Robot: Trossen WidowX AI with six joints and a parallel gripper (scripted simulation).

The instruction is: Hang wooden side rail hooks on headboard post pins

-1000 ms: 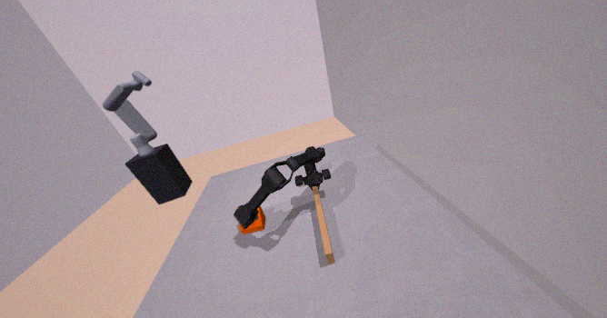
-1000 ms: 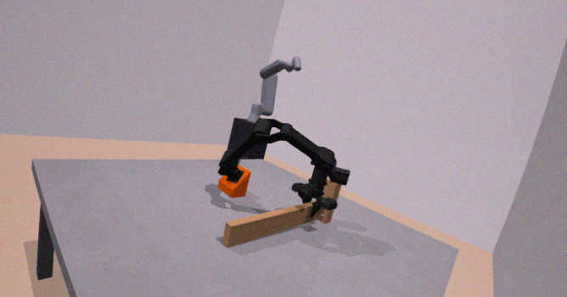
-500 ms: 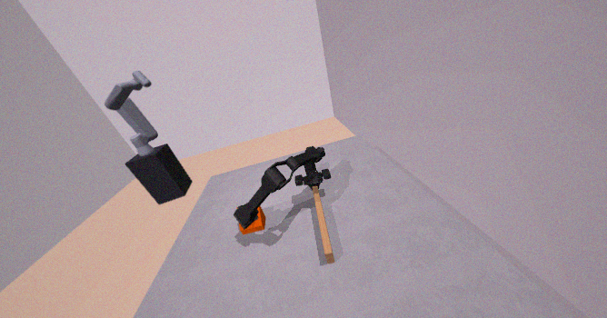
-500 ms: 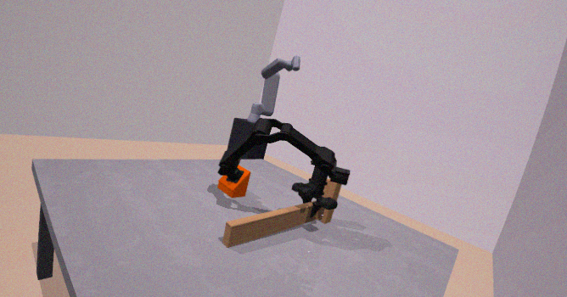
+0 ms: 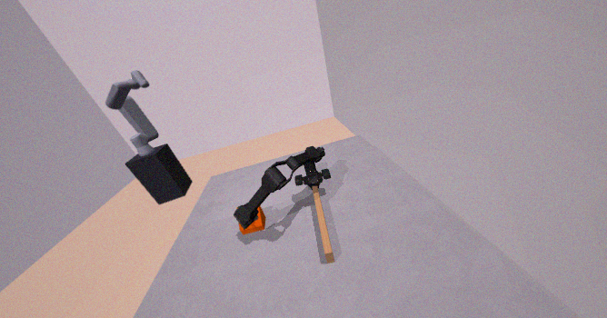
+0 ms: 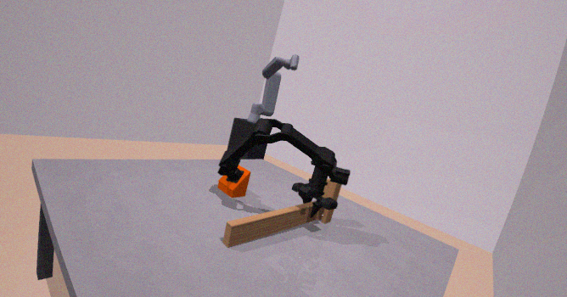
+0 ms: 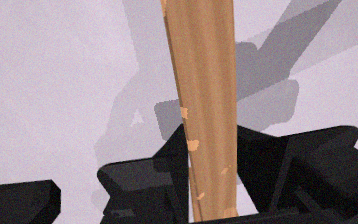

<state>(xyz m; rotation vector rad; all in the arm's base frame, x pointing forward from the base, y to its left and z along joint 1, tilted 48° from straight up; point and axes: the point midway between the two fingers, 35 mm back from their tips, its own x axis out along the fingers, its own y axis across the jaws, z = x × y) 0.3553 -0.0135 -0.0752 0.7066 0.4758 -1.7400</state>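
Two arms are there: one black arm (image 5: 259, 196) (image 6: 303, 141) over the bench (image 5: 409, 249) (image 6: 148, 215), and one grey arm (image 5: 140, 117) (image 6: 272, 92) beyond its far edge in the exterior view. There is one gripper (image 5: 314, 186) (image 6: 314, 209) (image 7: 199, 124), with two fingers. Wooden pieces number two: one rail (image 5: 323, 226) (image 6: 267, 228) (image 7: 205, 75) and one post (image 6: 333, 194), the post near the bench's right-hand back edge in the exterior view. Blocks also number two, one orange (image 5: 257, 223) (image 6: 242, 186) on the bench and one black (image 5: 159, 173) (image 6: 242, 137) past its far edge. One bench leg (image 6: 45, 241) shows, under the left edge. Hooks and pins are hidden or too small to count.
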